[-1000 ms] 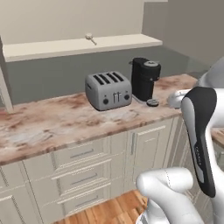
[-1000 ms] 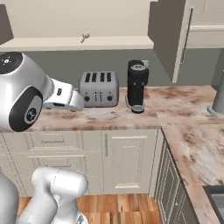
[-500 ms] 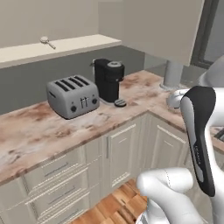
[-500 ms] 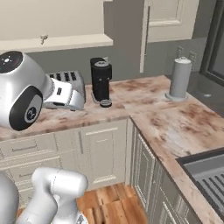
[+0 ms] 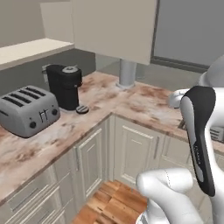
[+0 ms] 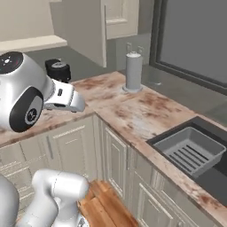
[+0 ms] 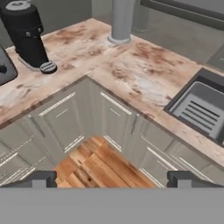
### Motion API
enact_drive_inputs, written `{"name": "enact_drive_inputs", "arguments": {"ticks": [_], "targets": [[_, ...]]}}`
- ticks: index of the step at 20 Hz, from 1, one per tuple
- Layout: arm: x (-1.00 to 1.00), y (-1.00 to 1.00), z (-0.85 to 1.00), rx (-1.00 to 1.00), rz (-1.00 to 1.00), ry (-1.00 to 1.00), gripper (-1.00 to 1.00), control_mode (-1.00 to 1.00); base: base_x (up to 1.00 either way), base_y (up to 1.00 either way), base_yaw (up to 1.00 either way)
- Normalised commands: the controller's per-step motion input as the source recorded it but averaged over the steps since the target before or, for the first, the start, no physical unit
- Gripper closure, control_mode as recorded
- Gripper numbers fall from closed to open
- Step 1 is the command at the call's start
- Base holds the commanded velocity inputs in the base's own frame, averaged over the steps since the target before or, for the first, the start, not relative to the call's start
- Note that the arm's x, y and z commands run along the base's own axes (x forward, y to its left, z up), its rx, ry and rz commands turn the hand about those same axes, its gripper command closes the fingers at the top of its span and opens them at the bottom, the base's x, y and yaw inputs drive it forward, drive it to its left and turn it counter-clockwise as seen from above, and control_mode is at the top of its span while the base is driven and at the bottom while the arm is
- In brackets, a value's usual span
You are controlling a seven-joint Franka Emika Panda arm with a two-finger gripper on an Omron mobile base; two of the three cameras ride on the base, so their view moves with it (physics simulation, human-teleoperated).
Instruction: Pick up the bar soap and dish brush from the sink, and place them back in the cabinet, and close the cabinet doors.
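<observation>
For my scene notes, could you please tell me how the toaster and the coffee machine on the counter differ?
The toaster is silver-grey, low and wide, with four slots on top. The coffee machine is black, taller and narrower, with a round lid. The toaster lies nearer the left base view's camera, the coffee machine behind it. Both stand upright on the marbled counter.

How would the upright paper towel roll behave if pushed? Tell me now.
Likely to tip: the paper towel roll stands tall and narrow on a small round base. Toppled, it would probably roll across the counter. It looks light for its size, so a low push may just slide it.
</observation>
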Motion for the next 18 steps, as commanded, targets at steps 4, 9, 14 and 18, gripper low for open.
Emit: {"name": "enact_drive_inputs", "arguments": {"ticks": [4,9,14,18], "targets": [[0.0,0.0,0.0,0.0,0.0,0.0,-1.0,1.0,0.0,0.0,-0.54],[0.0,0.0,0.0,0.0,0.0,0.0,-1.0,1.0,0.0,0.0,-0.52],[0.0,0.0,0.0,0.0,0.0,0.0,-1.0,1.0,0.0,-0.01,-0.53],[0.0,0.0,0.0,0.0,0.0,0.0,-1.0,1.0,0.0,-0.02,-0.5]]}}
